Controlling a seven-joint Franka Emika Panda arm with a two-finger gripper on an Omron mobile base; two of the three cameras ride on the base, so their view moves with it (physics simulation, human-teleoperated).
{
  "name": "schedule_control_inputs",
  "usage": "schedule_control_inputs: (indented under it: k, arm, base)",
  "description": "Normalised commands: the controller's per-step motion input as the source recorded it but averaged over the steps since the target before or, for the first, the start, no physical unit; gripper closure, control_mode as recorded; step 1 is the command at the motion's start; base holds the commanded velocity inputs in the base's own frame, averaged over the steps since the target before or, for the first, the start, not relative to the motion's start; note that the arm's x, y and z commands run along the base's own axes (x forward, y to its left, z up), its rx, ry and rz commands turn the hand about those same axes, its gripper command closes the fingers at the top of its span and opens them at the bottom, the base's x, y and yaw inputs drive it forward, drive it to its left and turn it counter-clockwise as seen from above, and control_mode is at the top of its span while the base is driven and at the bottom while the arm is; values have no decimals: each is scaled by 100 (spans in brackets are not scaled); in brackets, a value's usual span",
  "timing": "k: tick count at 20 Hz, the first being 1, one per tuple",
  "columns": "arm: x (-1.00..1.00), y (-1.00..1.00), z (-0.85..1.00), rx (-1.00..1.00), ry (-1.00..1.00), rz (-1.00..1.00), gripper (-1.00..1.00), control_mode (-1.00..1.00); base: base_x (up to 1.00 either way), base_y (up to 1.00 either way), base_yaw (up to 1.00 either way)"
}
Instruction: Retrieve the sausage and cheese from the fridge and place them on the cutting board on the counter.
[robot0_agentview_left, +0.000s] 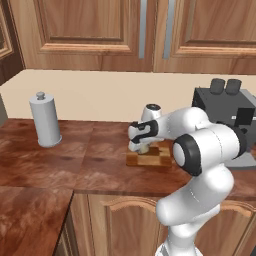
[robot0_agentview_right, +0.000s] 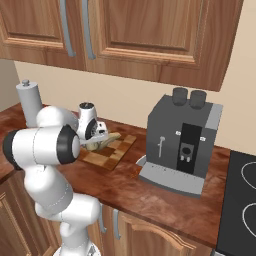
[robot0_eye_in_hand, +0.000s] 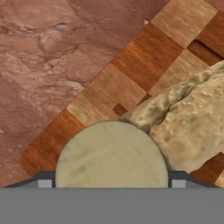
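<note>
We see the white arm's dark two-finger gripper reaching low over the small patchwork wooden cutting board, which lies on the dark reddish-brown polished wood counter. The arm bends down this way, we judge, because the board is where the food has to end up. Between the 2 finger tips sits the short, round, dull yellow-tan cheese puck. It fills the whole gap, so the jaws stand wide yet look closed on its 2 sides. We take that as a grip on the cheese puck, not an empty open hand. Gripping it across its width with the flat faces level would, we think, let it go down flat on the wood. From the left base view the cheese puck hangs right at the board's near corner, under the gripper; we cannot tell whether it touches the wood yet. The puck's face is pale, smooth and faintly mottled, with a clean circular edge. Just beside it on the board lies a lumpy, beige, rough-skinned lump, which we cannot name for certain. That lump may be the sausage, though too little shows for us to be sure.
</note>
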Motion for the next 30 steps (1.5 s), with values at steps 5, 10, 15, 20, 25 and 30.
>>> schedule_control_inputs:
  k: [5,10,15,20,25,30]
  arm:
    - [-20,0,-11,0,0,0,-100,-100]
    - [-2,3,0,0,0,0,-100,-100]
    - [-4,10,10,0,0,0,-100,-100]
    - [-8,1,40,3,0,0,-100,-100]
    - [-63,-2,41,1,0,-2,-100,-100]
    - [-80,-24,42,0,2,-11,-100,-100]
  base:
    - [0,0,0]
    - [0,0,0]
    - [0,0,0]
    - [0,0,0]
    - [0,0,0]
    - [0,0,0]
